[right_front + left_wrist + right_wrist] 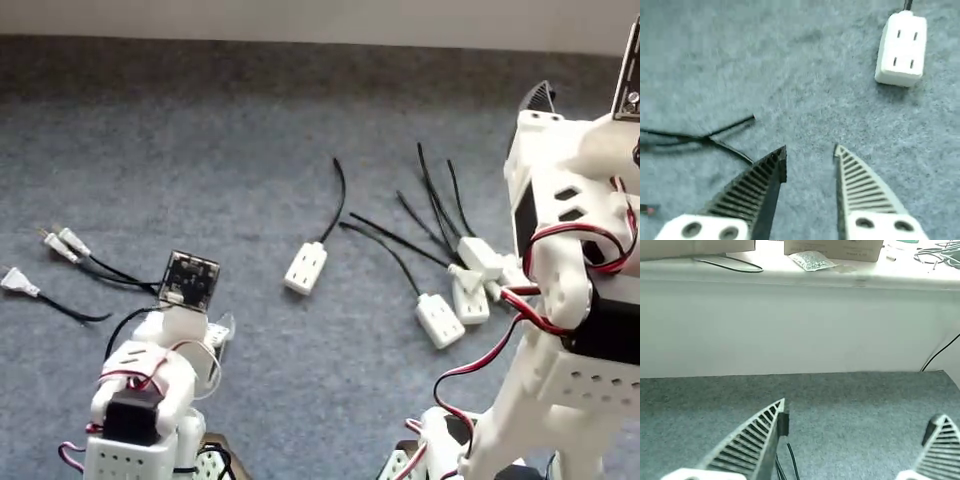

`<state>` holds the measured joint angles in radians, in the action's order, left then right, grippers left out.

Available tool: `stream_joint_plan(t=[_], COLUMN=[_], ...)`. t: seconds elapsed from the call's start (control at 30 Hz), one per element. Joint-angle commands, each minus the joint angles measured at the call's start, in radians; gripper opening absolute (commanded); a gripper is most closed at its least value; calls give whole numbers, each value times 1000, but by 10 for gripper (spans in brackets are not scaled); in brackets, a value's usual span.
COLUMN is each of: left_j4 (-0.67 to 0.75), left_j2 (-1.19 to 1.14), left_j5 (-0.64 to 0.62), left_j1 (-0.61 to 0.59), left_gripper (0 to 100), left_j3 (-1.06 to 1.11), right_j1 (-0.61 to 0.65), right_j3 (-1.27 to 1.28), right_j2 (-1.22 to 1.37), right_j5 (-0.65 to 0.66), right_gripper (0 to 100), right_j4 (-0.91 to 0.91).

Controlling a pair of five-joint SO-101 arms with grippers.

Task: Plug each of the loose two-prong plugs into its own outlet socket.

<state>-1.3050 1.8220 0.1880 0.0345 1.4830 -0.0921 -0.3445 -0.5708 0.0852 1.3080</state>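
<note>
- The left arm (150,400) sits at the near edge of the grey carpet (250,150). The left gripper (810,152) hangs above bare carpet, its two ribbed fingers spread with nothing between them.
- Thin black cords (715,137) lie on the carpet just beside its dark finger.
- Farther ahead of that gripper, well apart from it, a white outlet socket (901,48) lies flat with two pairs of slots facing up. In the high view it is alone in the middle of the carpet, its black lead running away from the arms.
- Off to the left side lie two white two-prong plugs (62,243) close together, with a third plug (20,283) a little nearer. All are loose on the carpet, well apart from any socket.
- On the right, a cluster of outlet sockets (440,320) lies bunched together, some touching, beside the right arm (570,250).
- The right gripper (860,412) is raised above the carpet, fingers spread wide and empty, facing a white wall (790,325).
</note>
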Motion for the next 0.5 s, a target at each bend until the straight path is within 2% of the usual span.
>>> stream_joint_plan(t=[0.0,0.13,0.23,0.47], left_j4=[61,209,255,391], left_j2=[5,5,-31,-390], left_j5=[14,-83,-155,-330], left_j1=[-44,-113,-148,-240], left_gripper=[245,268,270,271], left_j3=[-137,-177,-180,-265], right_j1=[-8,38,116,222], right_j3=[-4,-5,-5,-10], right_j2=[-2,-2,-2,-2], right_j5=[-2,-2,0,3], right_gripper=[401,401,401,401], right_j4=[-22,-21,13,48])
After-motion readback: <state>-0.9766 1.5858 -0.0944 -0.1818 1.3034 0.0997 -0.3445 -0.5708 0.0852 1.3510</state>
